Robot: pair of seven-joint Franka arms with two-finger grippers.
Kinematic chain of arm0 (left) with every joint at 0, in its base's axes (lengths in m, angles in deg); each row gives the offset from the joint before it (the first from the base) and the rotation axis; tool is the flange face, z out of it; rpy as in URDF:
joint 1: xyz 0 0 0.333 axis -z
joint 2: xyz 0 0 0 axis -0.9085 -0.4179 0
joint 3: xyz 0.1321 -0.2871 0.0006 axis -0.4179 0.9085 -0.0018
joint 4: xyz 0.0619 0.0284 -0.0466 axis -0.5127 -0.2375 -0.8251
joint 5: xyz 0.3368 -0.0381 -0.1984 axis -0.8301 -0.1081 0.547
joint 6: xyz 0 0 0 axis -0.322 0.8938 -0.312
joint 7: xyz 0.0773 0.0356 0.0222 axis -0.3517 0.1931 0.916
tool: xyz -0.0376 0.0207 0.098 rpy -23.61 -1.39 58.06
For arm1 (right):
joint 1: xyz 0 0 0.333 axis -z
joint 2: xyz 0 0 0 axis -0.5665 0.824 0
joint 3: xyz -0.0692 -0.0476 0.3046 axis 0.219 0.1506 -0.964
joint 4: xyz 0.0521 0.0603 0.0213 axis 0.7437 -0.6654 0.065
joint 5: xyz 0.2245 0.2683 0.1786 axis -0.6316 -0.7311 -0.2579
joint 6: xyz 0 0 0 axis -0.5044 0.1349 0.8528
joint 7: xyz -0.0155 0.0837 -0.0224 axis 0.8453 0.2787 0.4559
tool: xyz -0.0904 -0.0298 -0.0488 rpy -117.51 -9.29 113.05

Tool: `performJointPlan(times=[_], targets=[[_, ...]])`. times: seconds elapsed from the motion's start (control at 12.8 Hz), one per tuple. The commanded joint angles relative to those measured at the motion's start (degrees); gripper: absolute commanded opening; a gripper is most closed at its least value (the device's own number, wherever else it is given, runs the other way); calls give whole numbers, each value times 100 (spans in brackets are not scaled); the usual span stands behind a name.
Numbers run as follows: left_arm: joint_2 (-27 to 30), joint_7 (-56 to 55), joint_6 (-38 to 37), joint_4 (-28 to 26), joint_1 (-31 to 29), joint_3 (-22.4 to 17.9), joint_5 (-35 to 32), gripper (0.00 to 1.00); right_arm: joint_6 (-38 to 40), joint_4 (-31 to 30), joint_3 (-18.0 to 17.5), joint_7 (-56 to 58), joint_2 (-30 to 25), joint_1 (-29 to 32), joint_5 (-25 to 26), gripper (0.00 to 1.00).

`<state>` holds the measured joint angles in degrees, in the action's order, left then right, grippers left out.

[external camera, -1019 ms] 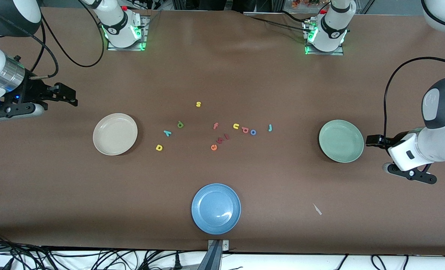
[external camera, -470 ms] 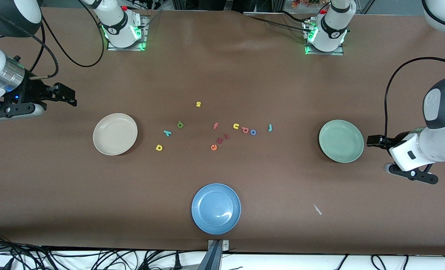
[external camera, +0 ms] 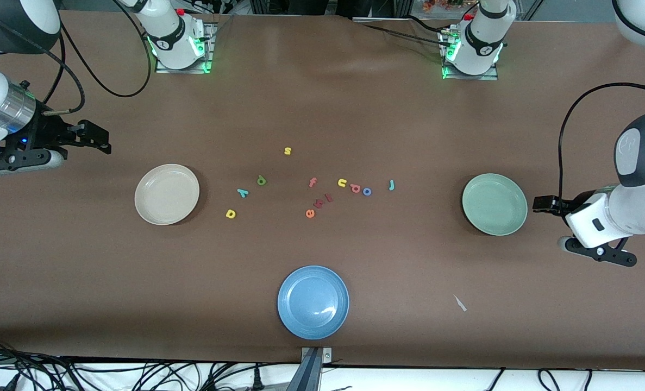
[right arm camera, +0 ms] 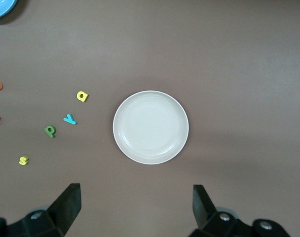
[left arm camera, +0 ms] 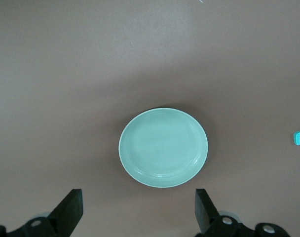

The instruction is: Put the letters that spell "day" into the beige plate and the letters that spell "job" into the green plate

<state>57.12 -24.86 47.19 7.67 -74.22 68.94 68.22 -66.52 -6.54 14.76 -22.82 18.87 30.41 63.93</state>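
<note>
The beige plate lies empty toward the right arm's end. Beside it lie the green "d", teal "y" and yellow "a". The green plate lies empty toward the left arm's end. The teal "j", blue "o" and orange "b" lie in a row at mid-table. My right gripper hangs open over bare table by the beige plate. My left gripper hangs open by the green plate's rim.
A blue plate sits nearest the front camera. Other letters lie among the task's: yellow "s", pink "f", yellow "u", red-orange "e". A small white scrap lies on the brown table.
The left arm's wrist has drifted very slightly away from the green plate. The letters, the plates and the right arm have not moved.
</note>
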Motion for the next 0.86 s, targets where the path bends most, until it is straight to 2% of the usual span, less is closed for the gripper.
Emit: performJointPlan(times=[0.0, 0.78], targets=[[87, 46, 63, -91, -13, -26, 15, 100, 53, 108, -7, 23, 41, 6, 75, 100], [78, 11, 81, -56, -75, -34, 33, 100, 53, 117, -7, 32, 41, 6, 75, 100]])
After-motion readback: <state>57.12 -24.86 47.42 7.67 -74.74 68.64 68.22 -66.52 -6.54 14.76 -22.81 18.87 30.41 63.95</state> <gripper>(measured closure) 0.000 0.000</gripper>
